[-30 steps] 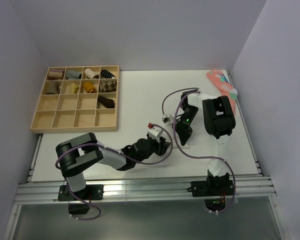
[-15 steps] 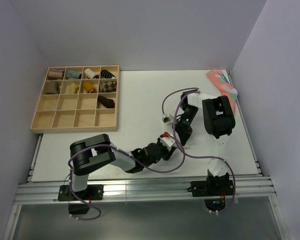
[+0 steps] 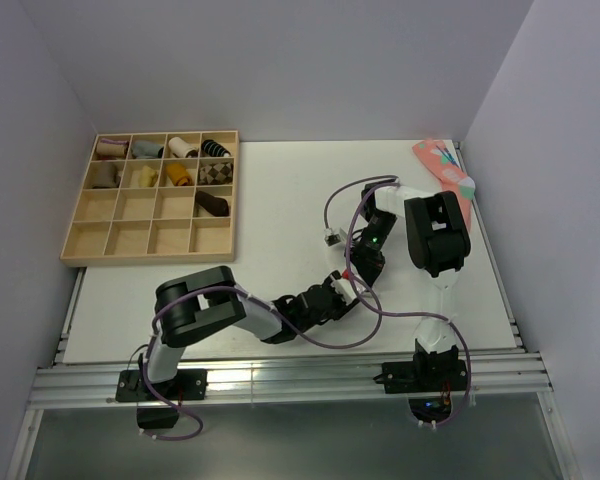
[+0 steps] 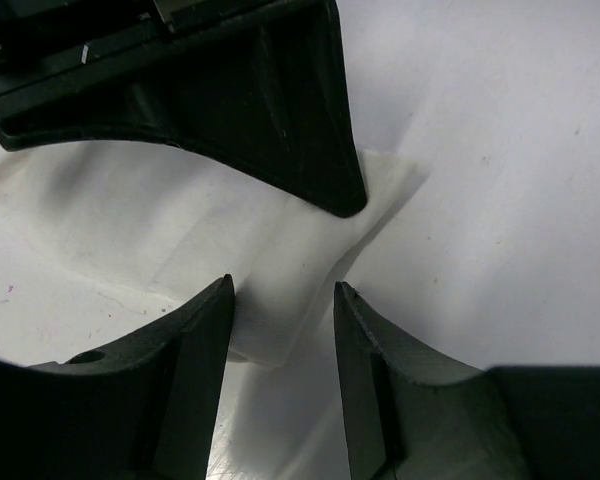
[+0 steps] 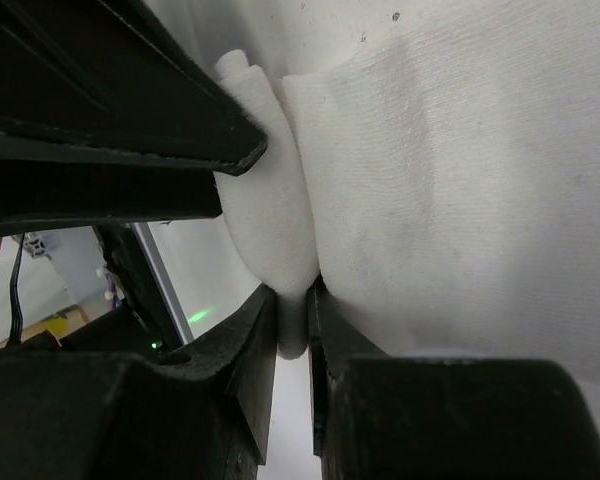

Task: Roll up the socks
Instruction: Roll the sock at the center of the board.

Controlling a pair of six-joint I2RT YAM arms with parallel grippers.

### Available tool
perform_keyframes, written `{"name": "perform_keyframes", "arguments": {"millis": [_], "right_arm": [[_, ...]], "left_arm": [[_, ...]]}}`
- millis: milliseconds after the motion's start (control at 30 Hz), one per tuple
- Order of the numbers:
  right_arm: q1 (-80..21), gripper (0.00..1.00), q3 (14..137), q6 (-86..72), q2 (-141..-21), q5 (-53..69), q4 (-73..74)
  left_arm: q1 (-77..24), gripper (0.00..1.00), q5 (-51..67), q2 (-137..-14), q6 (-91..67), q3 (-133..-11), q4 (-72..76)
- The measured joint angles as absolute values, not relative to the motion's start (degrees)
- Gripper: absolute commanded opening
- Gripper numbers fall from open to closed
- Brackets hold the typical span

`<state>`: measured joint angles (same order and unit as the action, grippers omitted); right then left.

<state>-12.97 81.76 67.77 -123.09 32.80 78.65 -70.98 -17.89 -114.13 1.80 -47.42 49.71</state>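
Though closed down to a narrow slit, clamps a raised fold of the socks between the two black fingers of the right gripper, with white ribbed fabric bulging just above the pinch. Holds the left gripper with jaws apart, one finger on either side of a loose corner of the same white fabric; may brush the cloth with one finger, cannot tell for sure. Aims that left gripper at one finger of the right gripper, set over the fabric just beyond the corner. Spreads the rest of the socks thin, flat and creased on the bench, white on white and hard to pick out from the top camera. Sets both grippers, tips nearly touching, toward the near edge of the bench, a little right of its middle, with the socks beneath them. Further out, seats a wooden tray at the far left corner of the bench, with sock rolls in tan, grey, brown and black filling its two far rows and one dark roll in the third row. Lays a coral-pink sock with pale dots at the far right corner, along the right edge, well apart from both grippers.
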Motion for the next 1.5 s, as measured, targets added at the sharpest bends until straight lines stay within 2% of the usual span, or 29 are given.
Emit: {"name": "perform_keyframes", "arguments": {"millis": [267,467,567,800,933,967,1067,1100,1200,1300,1500], "right_arm": [[-13.0,0.21,81.8,67.3,-123.2,32.6,78.7],[-13.0,0.21,81.8,67.2,-123.2,32.6,78.7],[-13.0,0.21,81.8,67.2,-123.2,32.6,78.7],[-13.0,0.22,81.8,67.1,-123.2,32.6,78.7],[-13.0,0.22,81.8,66.9,-123.2,32.4,78.7],[-13.0,0.22,81.8,66.7,-123.2,32.2,78.7],[-13.0,0.22,81.8,66.5,-123.2,32.0,78.8],[-13.0,0.22,81.7,66.5,-123.2,32.0,78.8],[-13.0,0.21,81.6,66.2,-123.2,32.0,78.8],[-13.0,0.22,81.6,66.0,-123.2,32.0,78.7],[-13.0,0.21,81.6,65.7,-123.2,32.0,78.7]], "left_arm": [[-70.1,0.52,-16.8,-115.2,2.5,-47.7,49.6],[-68.8,0.49,-14.3,-115.8,2.4,-47.9,49.7],[-67.9,0.43,-12.7,-116.2,2.1,-48.1,49.7],[-65.4,0.18,-7.1,-116.2,-1.4,-48.1,50.0],[-64.6,0.10,-4.3,-116.2,-3.1,-48.6,49.3],[-64.5,0.10,-3.7,-116.2,-3.6,-48.8,48.9],[-64.2,0.21,-2.5,-116.0,-4.6,-48.8,48.5],[-64.2,0.29,-2.4,-115.8,-5.3,-48.6,48.4],[-64.5,0.42,-2.3,-114.6,-6.1,-47.4,48.2],[-65.0,0.47,-2.9,-113.3,-6.7,-46.9,47.0],[-66.0,0.49,-4.8,-111.8,-6.0,-46.9,45.0]]}}
